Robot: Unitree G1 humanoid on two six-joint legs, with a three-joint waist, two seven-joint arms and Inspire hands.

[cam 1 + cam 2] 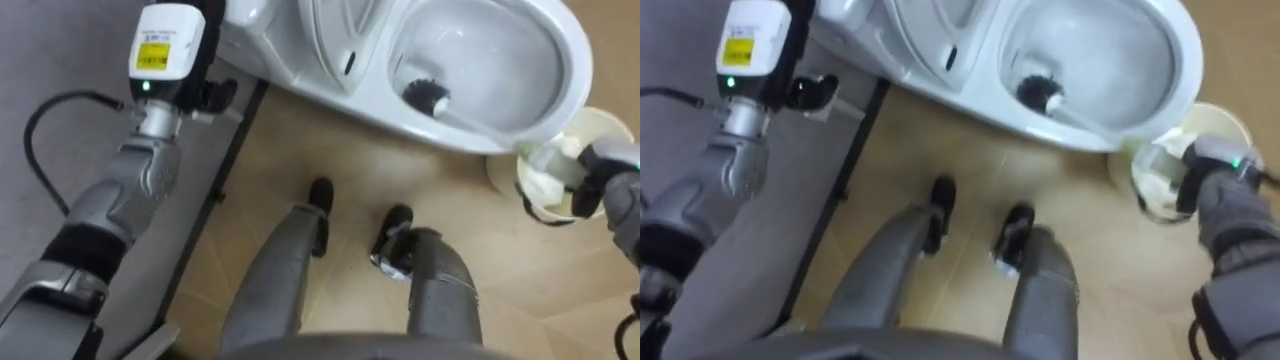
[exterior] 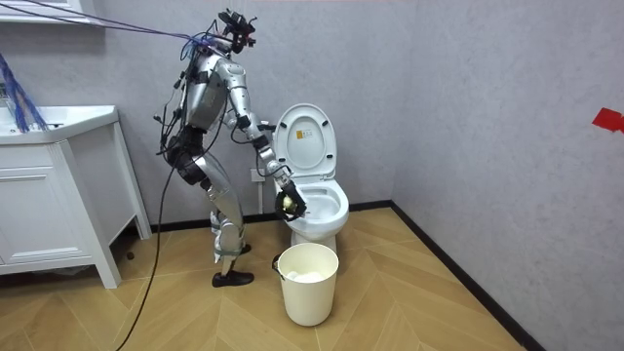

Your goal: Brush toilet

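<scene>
The robot stands right at the white ceramic toilet (image 1: 380,120), feet on the pale wooden herringbone floor (image 1: 300,150), and in the room view it leans forward over the bowl. The right hand (image 1: 600,185) is out by the bowl's front rim. Its fingers (image 1: 548,180) are curled round the end of the white plastic toilet brush with a dark bristle head (image 1: 426,95), a closed grip on the handle. From those fingers the handle runs up and to the left over the rim. The bristle head sits down inside the bowl against the white inner wall, well away from the fingers.

Just beyond the fingers, on the floor, there's the round cream plastic bucket (image 2: 310,283), close beside the bowl's front. The oval white toilet lid (image 2: 304,141) is up, leaning back toward the grey wall (image 2: 487,117), on the far side of the bowl from the fingers.

The left hand (image 1: 170,50) is raised at the bowl's other side, near the back of the toilet and well apart from the brush. I cannot tell whether its fingers are spread or curled. Off at the room view's left, a white wooden cabinet (image 2: 49,205) stands against the wall, behind the robot.
</scene>
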